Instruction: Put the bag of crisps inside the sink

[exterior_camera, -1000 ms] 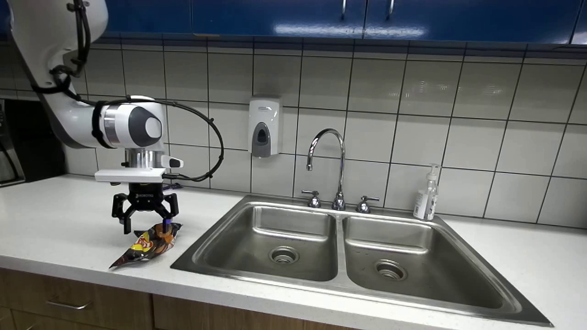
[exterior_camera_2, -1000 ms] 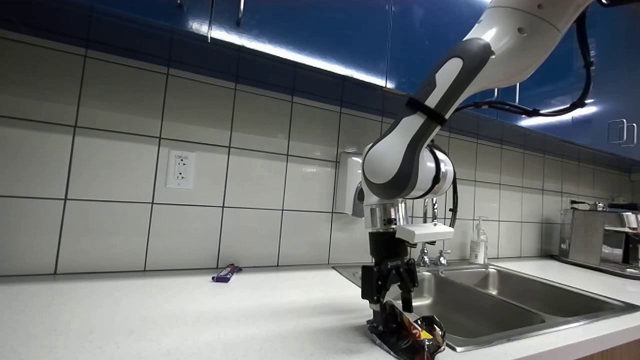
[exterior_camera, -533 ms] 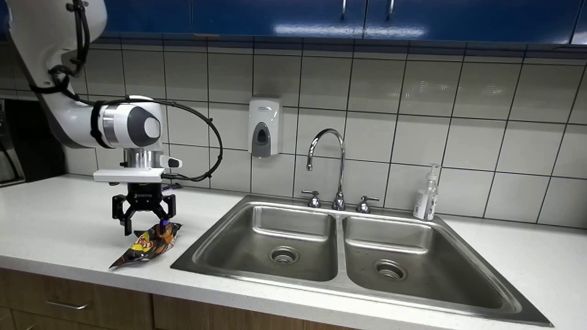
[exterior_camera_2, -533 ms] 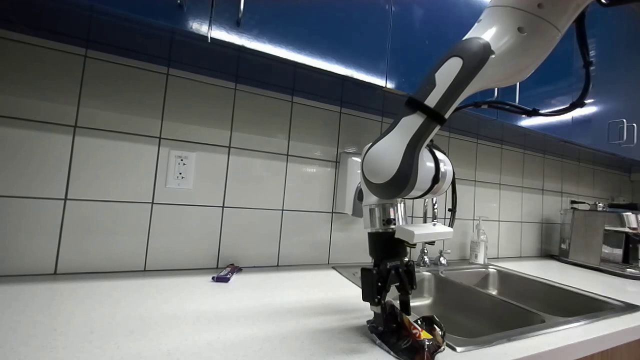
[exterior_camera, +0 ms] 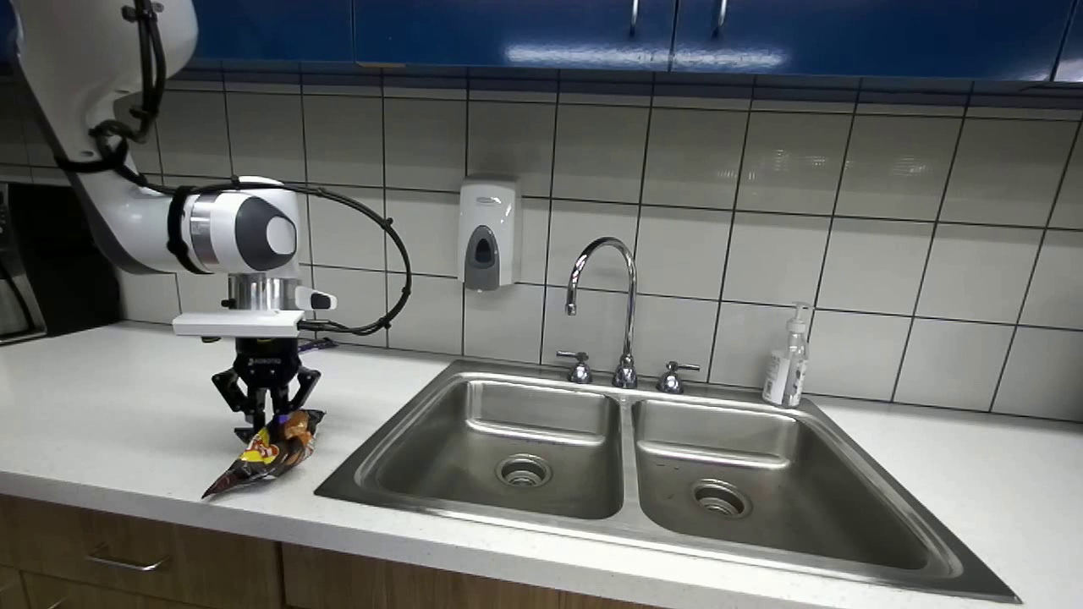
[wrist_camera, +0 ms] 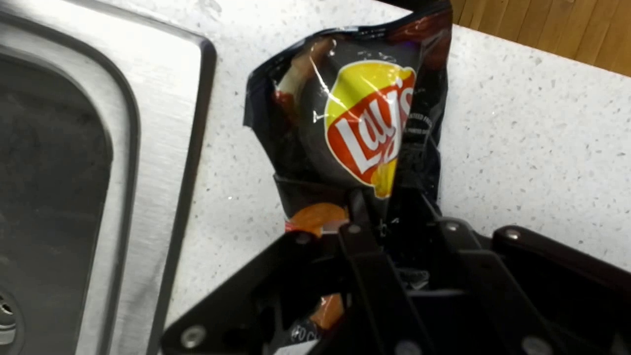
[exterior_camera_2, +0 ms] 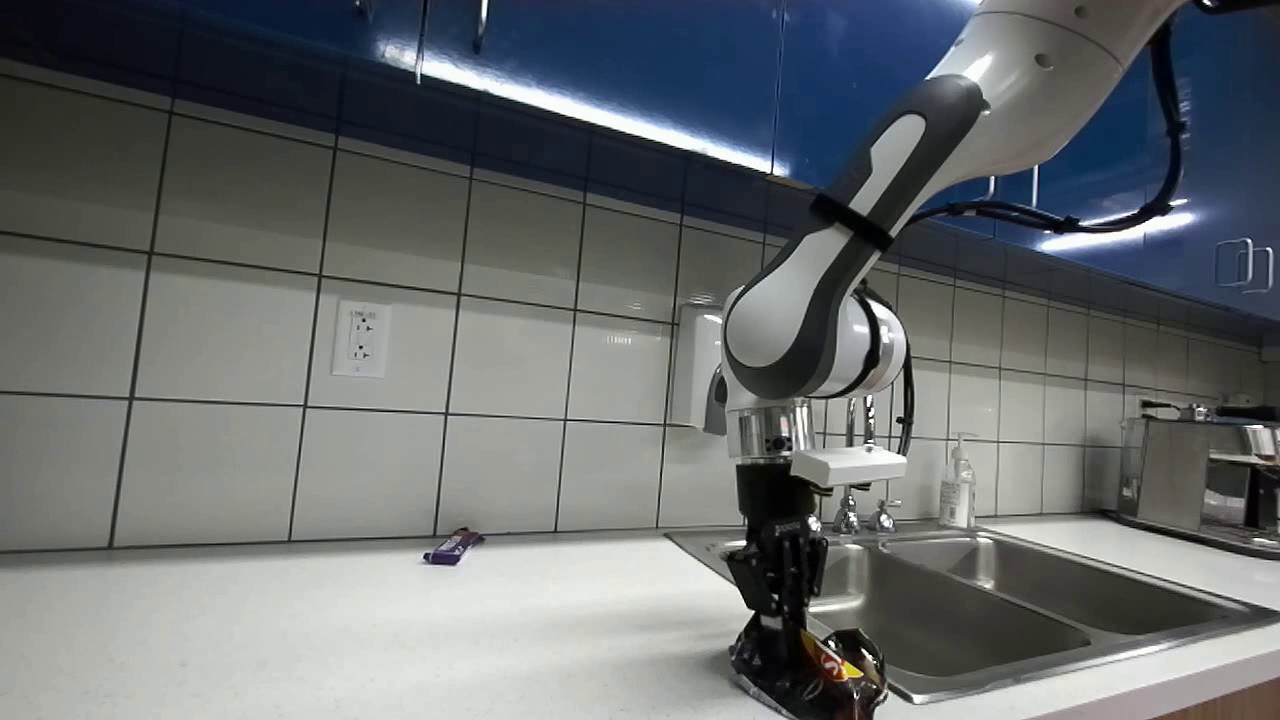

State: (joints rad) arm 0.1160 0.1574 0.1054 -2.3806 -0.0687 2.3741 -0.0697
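The bag of crisps (wrist_camera: 365,123) is black with a yellow and red Lay's logo. It lies on the counter just beside the sink (wrist_camera: 162,98), and both exterior views show it there. My gripper (exterior_camera: 265,425) points straight down over the bag's middle, its fingers drawn close together with bunched wrapper between them. In the wrist view the fingertips press into the wrapper below the logo, and the gripper's links cover the bag's lower half. The steel double sink (exterior_camera: 630,499) stands to the right of the bag in an exterior view, both basins bare.
A tall faucet (exterior_camera: 628,326) rises behind the sink, between two handles. A soap bottle (exterior_camera: 785,368) stands at the sink's back corner. On the wall hangs a dispenser (exterior_camera: 489,237). A purple wrapped bar (exterior_camera_2: 455,547) lies near the wall. Blue cabinets (exterior_camera: 525,34) hang above.
The fingers, wide apart a second ago, have come together on the bag. The bag's far end has been pulled slightly inward. The arm has barely moved.
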